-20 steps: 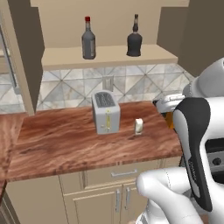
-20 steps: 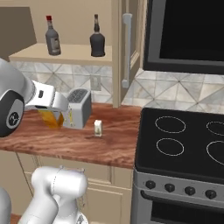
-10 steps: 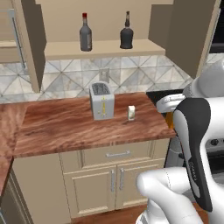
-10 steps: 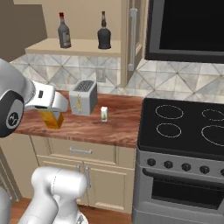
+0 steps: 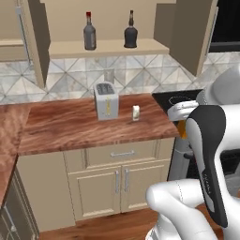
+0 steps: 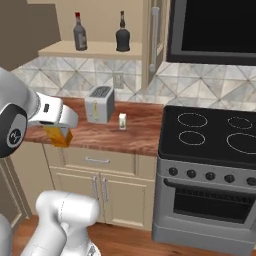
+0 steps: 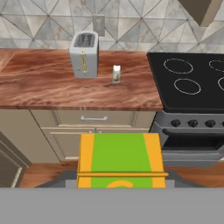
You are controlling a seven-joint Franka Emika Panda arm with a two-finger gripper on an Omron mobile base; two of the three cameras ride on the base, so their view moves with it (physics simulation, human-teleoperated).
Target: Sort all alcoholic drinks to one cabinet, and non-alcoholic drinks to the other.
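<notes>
Holding the orange-yellow carton (image 7: 121,159) with its green patch facing the hand camera, the claw (image 6: 59,134) is clamped on it, out in front of the lower cabinet fronts (image 6: 95,175) and off the tabletop (image 5: 84,124). In the right base view the carton hangs just under the white wrist, in front of the tabletop's front edge; in the left base view just an orange sliver (image 5: 183,132) peeks out behind the forearm.

White-cream carton (image 5: 136,112) stands upright on the wood tabletop, just right of the toaster (image 5: 106,100), apart from it, near the stove (image 6: 215,135) side.

Both bottles sit upright on the pale shelf of the wider tan cabinet (image 5: 108,48): grey bottle with red cap (image 5: 89,32) on the left, squat black bottle (image 5: 131,31) on the right, well apart. Cabinet door (image 5: 192,33) stands open on the right in the left base view; another open door (image 5: 35,42) on the left.

Wall outlet (image 7: 98,25) on the tiled backsplash behind the toaster. Stove has four burner rings, black top, right of the tabletop.
</notes>
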